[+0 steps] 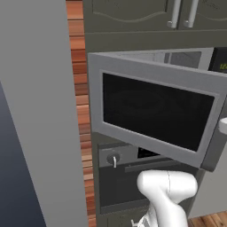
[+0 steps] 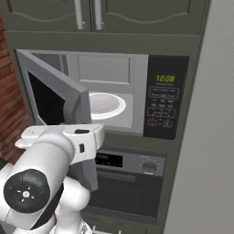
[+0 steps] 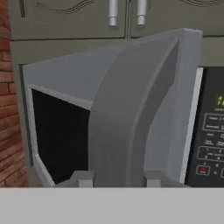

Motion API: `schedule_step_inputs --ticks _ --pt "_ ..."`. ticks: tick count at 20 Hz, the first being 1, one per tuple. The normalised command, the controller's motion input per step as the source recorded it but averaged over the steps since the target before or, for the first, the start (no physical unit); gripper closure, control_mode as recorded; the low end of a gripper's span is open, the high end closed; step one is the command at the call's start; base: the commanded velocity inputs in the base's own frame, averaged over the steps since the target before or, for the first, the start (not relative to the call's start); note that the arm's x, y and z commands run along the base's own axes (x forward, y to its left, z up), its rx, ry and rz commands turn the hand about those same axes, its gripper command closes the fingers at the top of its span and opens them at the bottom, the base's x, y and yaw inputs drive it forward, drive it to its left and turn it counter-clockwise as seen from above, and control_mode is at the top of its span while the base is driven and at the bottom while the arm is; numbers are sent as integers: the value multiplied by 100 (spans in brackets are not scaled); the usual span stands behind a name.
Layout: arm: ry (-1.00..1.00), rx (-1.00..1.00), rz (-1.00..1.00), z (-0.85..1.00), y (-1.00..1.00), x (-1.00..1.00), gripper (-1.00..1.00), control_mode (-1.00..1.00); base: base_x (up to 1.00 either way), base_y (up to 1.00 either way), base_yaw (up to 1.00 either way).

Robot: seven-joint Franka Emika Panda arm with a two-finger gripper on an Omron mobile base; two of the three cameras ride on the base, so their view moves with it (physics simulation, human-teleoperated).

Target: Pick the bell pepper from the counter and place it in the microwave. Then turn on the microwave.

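Observation:
The microwave (image 2: 137,64) is built into the cabinet wall, and its dark-glass door (image 1: 155,111) stands swung partly out to the left. Inside, the white round plate (image 2: 106,105) lies bare. The black keypad (image 2: 164,98) with green digits is to the right of the opening. In the hand view my gripper (image 3: 119,179) straddles the door's curved handle, one fingertip (image 3: 83,178) pressed against each side of it, shut on the handle. The bell pepper and the counter are out of view.
Below the microwave sits an oven with a knob (image 2: 149,167) and a handle bar (image 1: 150,166). Cabinet doors with silver handles (image 2: 87,13) are above. A brick strip (image 1: 82,111) and a tall grey panel (image 1: 35,111) stand left; another panel (image 2: 205,137) stands right.

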Motion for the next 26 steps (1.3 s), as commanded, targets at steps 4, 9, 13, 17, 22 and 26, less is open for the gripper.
schedule_step_inputs --ticks 4,9,13,17,22,26 --pt "-7 -8 9 0 43 -34 100 -100 0 0 0" --pt "-6 -7 9 0 42 -31 100 -100 0 0 0" --pt "-6 -6 8 0 43 -33 100 -100 0 0 0" --pt "-2 -4 6 0 42 -26 100 -100 0 0 0" --pt "-1 -3 5 0 39 -23 100 -100 0 0 0" --pt "0 -2 5 0 39 -20 100 -100 0 0 0"
